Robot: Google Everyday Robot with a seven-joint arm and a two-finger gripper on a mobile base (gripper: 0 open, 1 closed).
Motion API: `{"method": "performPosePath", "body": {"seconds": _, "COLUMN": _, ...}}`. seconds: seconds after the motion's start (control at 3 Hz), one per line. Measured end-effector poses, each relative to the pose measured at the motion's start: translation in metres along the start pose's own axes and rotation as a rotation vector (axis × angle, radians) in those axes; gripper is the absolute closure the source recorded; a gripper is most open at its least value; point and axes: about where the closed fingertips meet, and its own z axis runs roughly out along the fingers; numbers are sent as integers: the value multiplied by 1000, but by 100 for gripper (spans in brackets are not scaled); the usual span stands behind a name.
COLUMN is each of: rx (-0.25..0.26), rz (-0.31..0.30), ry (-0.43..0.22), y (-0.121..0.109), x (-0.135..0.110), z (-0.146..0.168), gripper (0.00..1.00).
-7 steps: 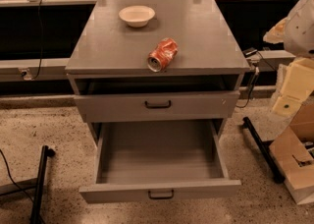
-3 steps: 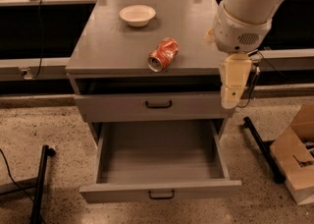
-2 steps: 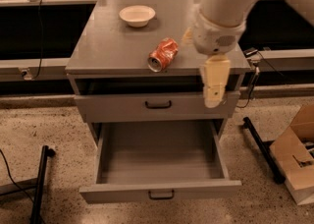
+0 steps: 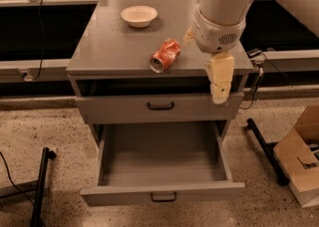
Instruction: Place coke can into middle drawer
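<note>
A black stand [image 4: 41, 183] is seen on the speckled floor at the far left. A grey cabinet [image 4: 107, 47] is set in the middle of the view. A cream bowl [image 4: 139, 15] is placed upright towards the back of its top. The coke can [image 4: 165, 55] is laid on its side on the cabinet top, near the front edge and in front of the bowl to the right, its silver end turned towards the front left. It is touched by nothing but the top. Below the top, a closed drawer [image 4: 119, 109] with a black handle is seen. Under it another drawer [image 4: 164, 164] is pulled out, and its bare tray is shown. The gripper [image 4: 220, 96] is hung pointing down from the white arm [image 4: 222, 17], over the right front corner of the cabinet, right of the can and apart from it. Whether it is wide or narrow cannot be told; nothing is seen in it. A cardboard box [image 4: 299, 164] is set on the floor at the far right.
</note>
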Motion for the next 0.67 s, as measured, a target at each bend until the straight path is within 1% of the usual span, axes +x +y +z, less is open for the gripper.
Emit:
{"method": "performPosePath", "body": {"seconds": 0.33, "rx": -5, "rz": -135, "ry": 25, "y": -33, "x": 12, "z": 11, "gripper": 0}}
{"method": "performPosePath", "body": {"seconds": 0.67, "rx": 42, "rz": -267, "ry": -68, "y": -74, "x": 17, "z": 17, "gripper": 0}}
